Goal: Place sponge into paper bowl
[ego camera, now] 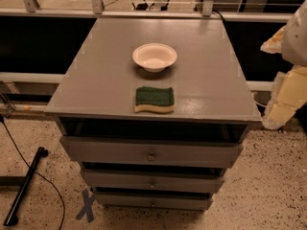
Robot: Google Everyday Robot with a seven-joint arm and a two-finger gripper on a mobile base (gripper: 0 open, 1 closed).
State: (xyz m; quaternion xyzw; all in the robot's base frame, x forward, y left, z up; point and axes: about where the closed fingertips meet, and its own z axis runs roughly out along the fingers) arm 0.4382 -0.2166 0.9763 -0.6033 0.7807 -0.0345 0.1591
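Closest, the sponge lies flat, paper bowl just behind; gripper hangs off right, wide open; best come down squarely from above.

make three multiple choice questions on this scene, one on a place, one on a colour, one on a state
1. Where is the sponge?
A. Inside the paper bowl
B. On the cabinet top, in front of the bowl and apart from it
C. On the floor

2. What colour is the sponge's top face?
A. Dark green
B. Red
C. Blue

3. How does the bowl stand?
A. Upright and empty
B. Upside down
C. Upright with the sponge in it

Answers:
1 B: the sponge lies flat near the front edge, with bare grey surface between it and the bowl.
2 A: the top is dark green over a pale yellow layer.
3 A: its open side faces up and nothing lies inside.

The gripper is at the right edge of the view, beside the cabinet, touching neither.
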